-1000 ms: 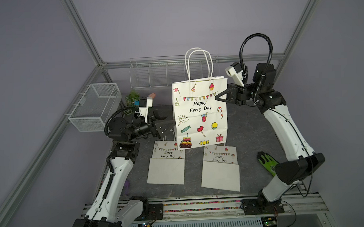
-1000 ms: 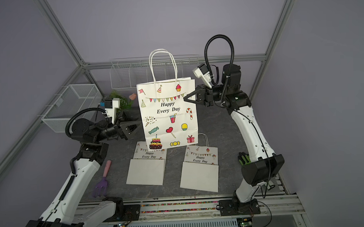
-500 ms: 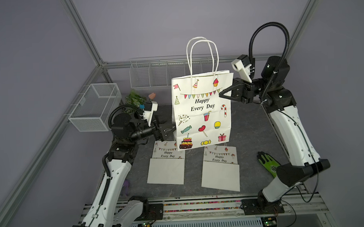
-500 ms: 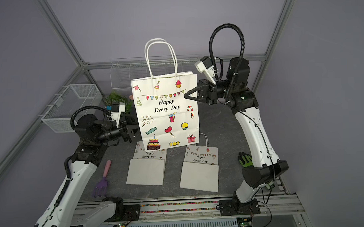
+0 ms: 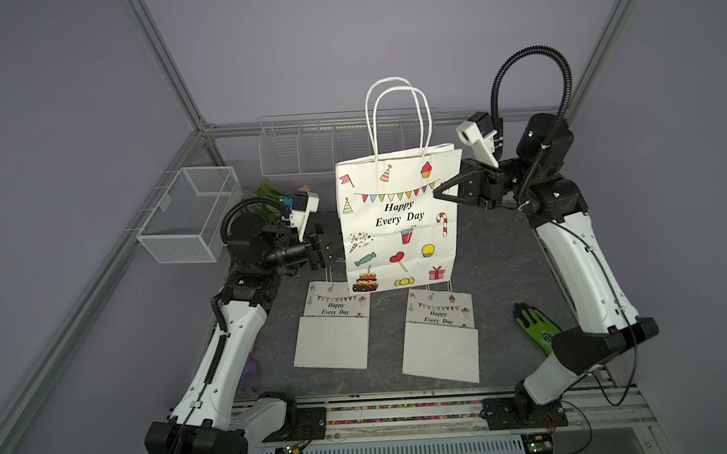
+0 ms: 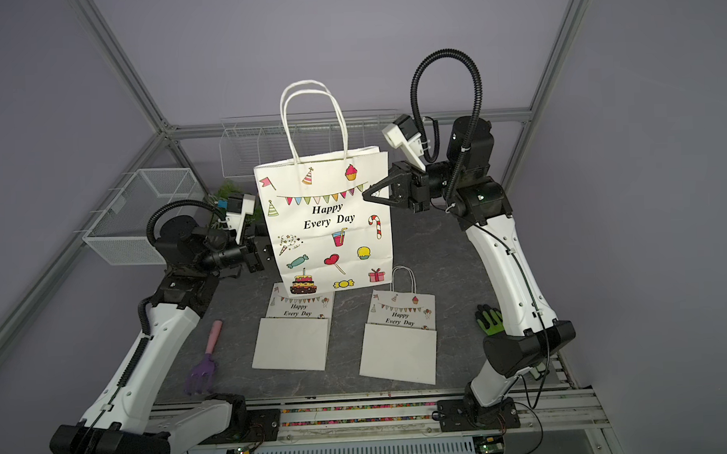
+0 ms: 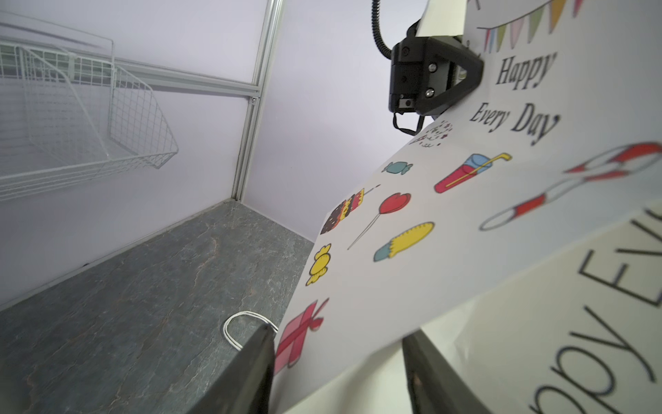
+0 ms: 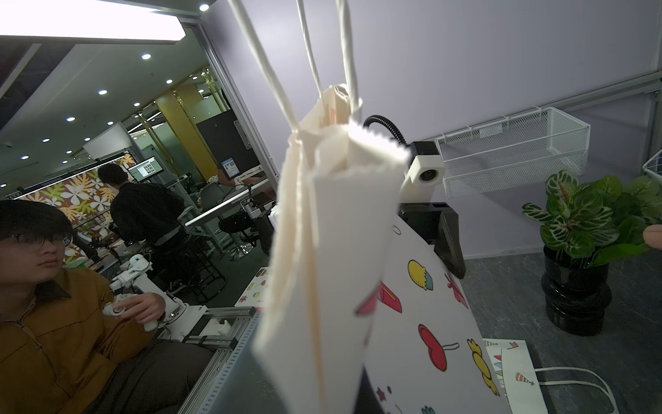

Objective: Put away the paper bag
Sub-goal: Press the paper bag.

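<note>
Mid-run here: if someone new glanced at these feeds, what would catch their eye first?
The tall printed paper bag, held upright mid-scene, stands out first. The right gripper is pinched on its upper edge and the left gripper is open around its lower opposite edge. In front of it, a folded bag and a second folded bag lie flat side by side, and a green glove sits by the right arm's base.

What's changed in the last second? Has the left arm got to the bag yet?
The left gripper moved in to the bag and its jaws now straddle the bag's lower side edge, not yet shut. The right gripper, shut on the opposite edge near the top throughout, lifted the bag slightly. The flat bags and the glove stayed put.
</note>
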Tool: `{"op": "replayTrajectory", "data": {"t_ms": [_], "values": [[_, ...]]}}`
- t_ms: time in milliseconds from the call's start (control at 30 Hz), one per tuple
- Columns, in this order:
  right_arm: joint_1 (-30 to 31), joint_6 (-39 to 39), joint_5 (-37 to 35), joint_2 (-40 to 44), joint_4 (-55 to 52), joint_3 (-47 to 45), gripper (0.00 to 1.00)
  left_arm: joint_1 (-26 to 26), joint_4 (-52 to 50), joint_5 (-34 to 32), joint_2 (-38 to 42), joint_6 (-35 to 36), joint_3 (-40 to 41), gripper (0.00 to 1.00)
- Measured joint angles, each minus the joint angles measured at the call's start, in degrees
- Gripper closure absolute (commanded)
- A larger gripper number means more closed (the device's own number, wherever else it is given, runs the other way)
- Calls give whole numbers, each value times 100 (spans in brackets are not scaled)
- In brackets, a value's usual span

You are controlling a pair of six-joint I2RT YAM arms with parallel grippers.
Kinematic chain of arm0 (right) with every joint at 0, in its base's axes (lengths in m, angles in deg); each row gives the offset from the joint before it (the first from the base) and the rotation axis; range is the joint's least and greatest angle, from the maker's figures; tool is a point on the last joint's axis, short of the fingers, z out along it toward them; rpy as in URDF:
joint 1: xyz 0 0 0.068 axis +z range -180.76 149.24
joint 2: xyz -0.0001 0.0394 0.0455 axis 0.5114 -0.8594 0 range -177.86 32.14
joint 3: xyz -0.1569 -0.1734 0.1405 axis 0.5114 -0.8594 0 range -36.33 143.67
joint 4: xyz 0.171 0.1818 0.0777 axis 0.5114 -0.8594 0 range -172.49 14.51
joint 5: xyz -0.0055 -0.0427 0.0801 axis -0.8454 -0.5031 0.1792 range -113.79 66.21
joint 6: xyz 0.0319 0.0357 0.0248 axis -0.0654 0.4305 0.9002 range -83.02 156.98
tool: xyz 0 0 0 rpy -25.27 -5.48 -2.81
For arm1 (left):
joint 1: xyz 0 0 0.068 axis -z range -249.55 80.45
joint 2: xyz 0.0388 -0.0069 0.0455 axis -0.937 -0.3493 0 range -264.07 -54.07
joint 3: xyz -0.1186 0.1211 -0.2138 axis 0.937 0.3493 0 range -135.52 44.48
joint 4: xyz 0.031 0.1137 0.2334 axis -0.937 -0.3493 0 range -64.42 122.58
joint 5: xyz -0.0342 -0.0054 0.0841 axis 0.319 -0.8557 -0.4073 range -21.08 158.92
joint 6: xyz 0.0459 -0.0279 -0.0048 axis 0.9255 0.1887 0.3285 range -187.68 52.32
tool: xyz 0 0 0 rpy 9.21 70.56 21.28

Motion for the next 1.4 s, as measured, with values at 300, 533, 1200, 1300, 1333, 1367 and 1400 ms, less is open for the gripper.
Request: {"op": "replayTrajectory", "data": {"t_ms": [300, 533, 1200, 1300, 1333, 1367, 1400], "values": [[33, 223, -2, -90, 15, 0, 93, 87, -422, -181, 463, 140, -144, 3], [-138, 514, -42, -90, 136, -55, 93, 92, -2310, -2135, 1209, 643, -695, 2], [-332, 625, -824, 9, 133, -616, 93, 98, -2428, -1626, 1836, -643, -76, 0], [-332, 592, -833, 90, 127, -651, 93, 101, -1825, -1331, 1652, -1196, 103, 1], [-332, 570, -835, 114, 116, -662, 93, 111, -1635, -1250, 1604, -1368, 151, 1], [-332, 535, -835, 138, 92, -667, 93, 133, -1473, -1182, 1550, -1521, 190, 2], [-334, 503, -833, 160, 66, -667, 93, 170, -1368, -1117, 1504, -1644, 199, 3]]}}
